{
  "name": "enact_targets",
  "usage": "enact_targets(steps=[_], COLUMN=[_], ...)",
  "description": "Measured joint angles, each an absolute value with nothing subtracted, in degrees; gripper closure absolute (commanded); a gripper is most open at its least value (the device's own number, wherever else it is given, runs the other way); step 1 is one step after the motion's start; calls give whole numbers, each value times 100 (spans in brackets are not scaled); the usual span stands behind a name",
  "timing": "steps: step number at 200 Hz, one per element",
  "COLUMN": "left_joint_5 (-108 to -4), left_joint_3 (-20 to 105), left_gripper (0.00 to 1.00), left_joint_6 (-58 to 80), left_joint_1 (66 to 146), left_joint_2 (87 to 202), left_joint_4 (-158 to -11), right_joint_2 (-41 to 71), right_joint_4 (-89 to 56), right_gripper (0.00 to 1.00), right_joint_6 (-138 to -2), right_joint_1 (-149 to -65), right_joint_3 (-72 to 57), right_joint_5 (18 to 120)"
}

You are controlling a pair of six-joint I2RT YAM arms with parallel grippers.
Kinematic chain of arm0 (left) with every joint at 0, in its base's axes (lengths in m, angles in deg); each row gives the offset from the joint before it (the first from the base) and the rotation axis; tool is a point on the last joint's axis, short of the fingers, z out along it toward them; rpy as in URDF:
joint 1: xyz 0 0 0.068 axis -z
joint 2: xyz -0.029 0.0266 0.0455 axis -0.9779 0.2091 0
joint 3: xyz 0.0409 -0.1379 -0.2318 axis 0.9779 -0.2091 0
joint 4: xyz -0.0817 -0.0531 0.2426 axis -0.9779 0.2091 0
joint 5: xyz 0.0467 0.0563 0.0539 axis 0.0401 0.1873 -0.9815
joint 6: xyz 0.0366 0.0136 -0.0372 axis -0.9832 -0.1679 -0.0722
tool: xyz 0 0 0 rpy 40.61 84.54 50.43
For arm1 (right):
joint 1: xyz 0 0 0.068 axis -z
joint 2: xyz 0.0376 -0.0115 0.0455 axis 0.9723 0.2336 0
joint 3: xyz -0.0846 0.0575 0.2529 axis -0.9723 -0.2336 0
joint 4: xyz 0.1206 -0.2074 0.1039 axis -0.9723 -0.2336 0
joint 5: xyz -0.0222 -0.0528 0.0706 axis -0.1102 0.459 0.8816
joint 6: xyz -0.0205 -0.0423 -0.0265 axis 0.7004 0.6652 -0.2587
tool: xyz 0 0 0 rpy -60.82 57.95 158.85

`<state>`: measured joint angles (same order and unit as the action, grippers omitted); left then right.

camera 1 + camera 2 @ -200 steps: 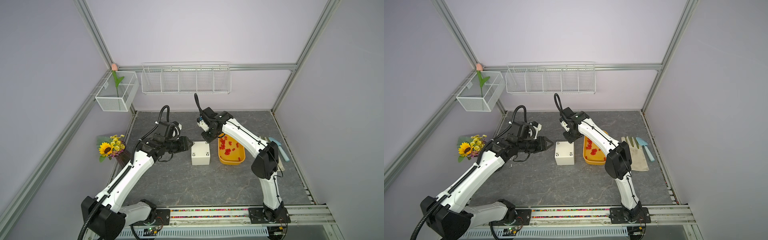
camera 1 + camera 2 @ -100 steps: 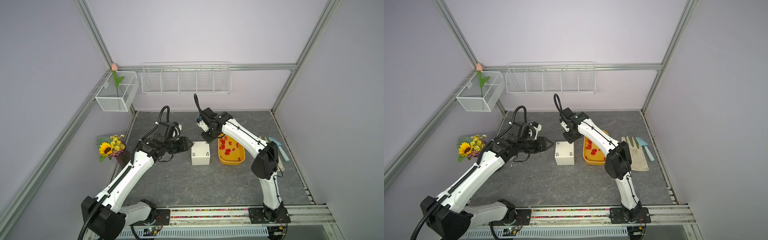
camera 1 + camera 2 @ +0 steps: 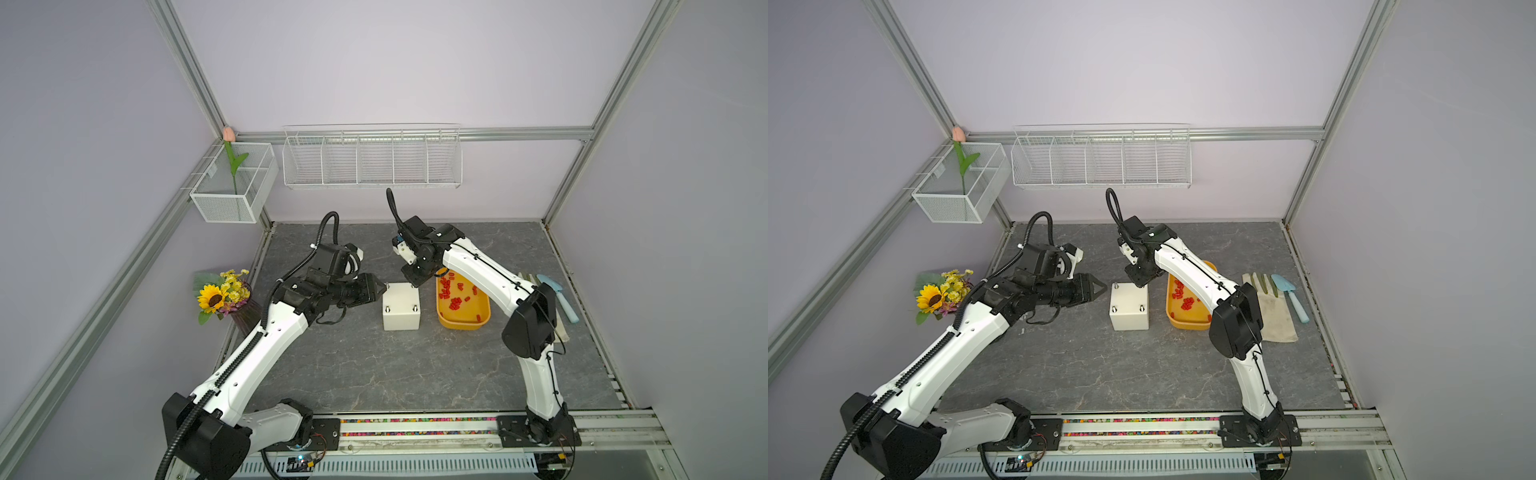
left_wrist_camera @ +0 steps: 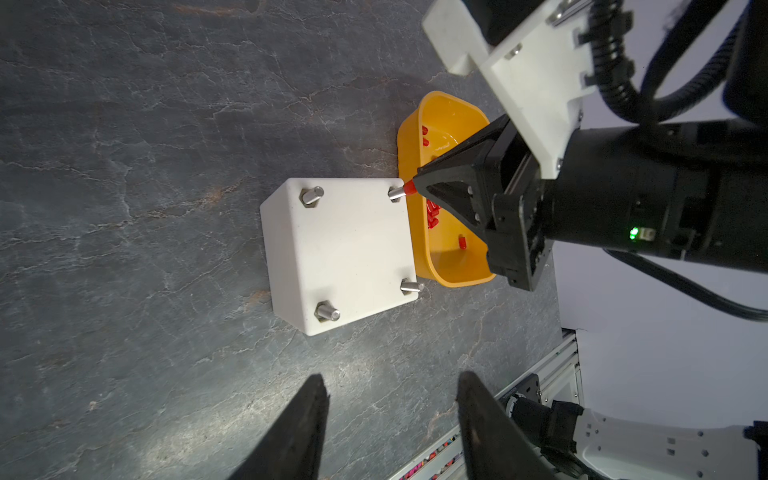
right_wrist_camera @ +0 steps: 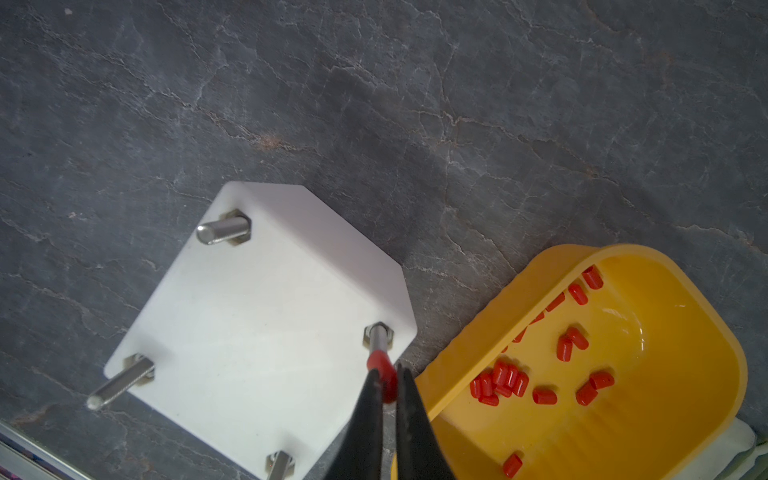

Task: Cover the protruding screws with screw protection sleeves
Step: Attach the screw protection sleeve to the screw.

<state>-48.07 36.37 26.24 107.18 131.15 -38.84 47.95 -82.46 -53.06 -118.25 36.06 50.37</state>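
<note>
Box [image 3: 401, 305] is seen in both top views just ahead of the left gripper [image 3: 380, 289] and under the right gripper [image 3: 417, 284]. From the left wrist, the left jaws are seen wide apart. From the right wrist, a red sleeve [image 5: 379, 361] is pinched at the right tips, set on a screw [image 5: 377, 338].

The table [image 3: 374, 365] is flat and dark grey, with thin pale lines like cracks in stone. A white box [image 3: 401, 305] sits near the middle. A yellow tray [image 3: 461, 326] sits just beside the box, on its right. Near the right edge a pale glove [image 3: 1277, 320] lies flat. A blue shovel [image 3: 1289, 297] lies just beside it, closer to the edge. Flowers [image 3: 218, 295] stand by the left edge; I cannot tell if they are on the table.
</note>
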Motion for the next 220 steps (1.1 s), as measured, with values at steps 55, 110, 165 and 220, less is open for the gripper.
enact_targets(steps=[55, 110, 165, 220], left_joint_5=[-4807, -4807, -4807, -4807], left_joint_3=[3624, 3621, 3571, 3567], left_gripper=[47, 48, 48, 48], left_joint_6=[2626, 2626, 2626, 2626], left_joint_1=[10718, 10718, 10718, 10718], left_joint_2=[13115, 13115, 13091, 13067], left_joint_4=[-3901, -3906, -3919, -3919], right_joint_2=[4795, 4795, 4797, 4843], right_joint_4=[-8251, -8255, -8257, -8275], right_gripper=[89, 88, 88, 88], right_joint_6=[-5273, -5271, -5269, -5269], right_joint_1=[-11834, -11838, -11856, -11867], right_joint_3=[3606, 3606, 3608, 3608], right_joint_5=[5035, 5037, 5037, 5044])
